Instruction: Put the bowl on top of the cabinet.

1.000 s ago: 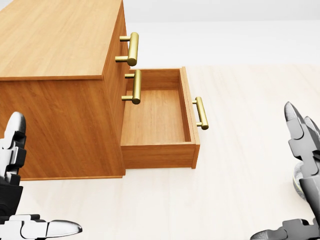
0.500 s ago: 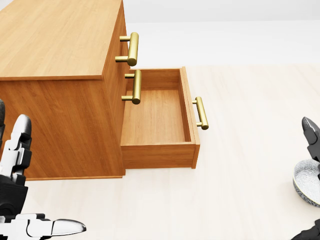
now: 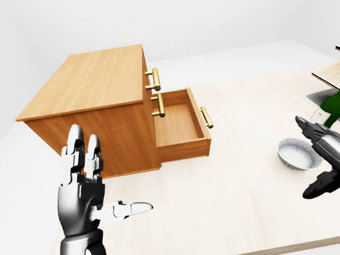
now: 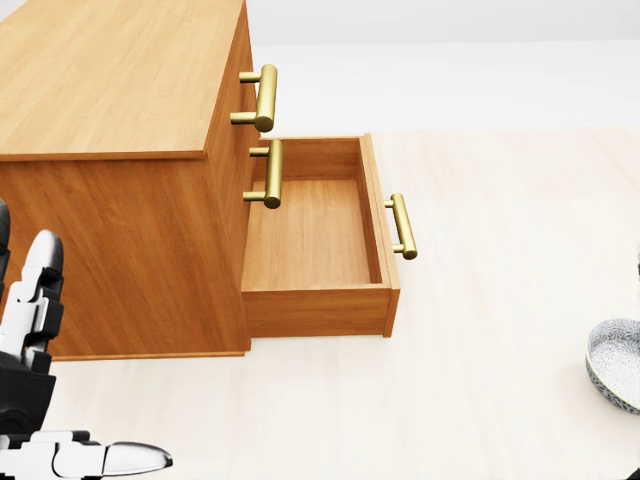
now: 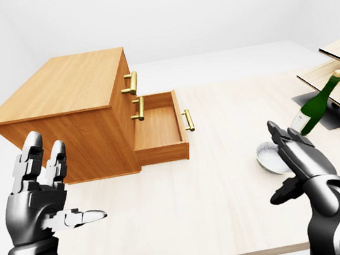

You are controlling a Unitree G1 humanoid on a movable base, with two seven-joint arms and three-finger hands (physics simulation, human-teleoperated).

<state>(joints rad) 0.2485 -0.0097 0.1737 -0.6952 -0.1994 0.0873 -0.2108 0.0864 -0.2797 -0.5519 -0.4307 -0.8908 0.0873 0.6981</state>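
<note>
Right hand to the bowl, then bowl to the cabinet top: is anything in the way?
Nothing visible. The open right hand is just right of the bowl. On the way to the cabinet top, only the open drawer juts out, and it sits below that top.

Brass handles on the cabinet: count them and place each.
3. On the cabinet: top handle, middle handle just below it, bottom handle on the pulled-out drawer. None seems hidden.

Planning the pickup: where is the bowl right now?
In the left-eye view, the bowl sits on the table at right, beside the open right robot hand, below the green bottle.
</note>
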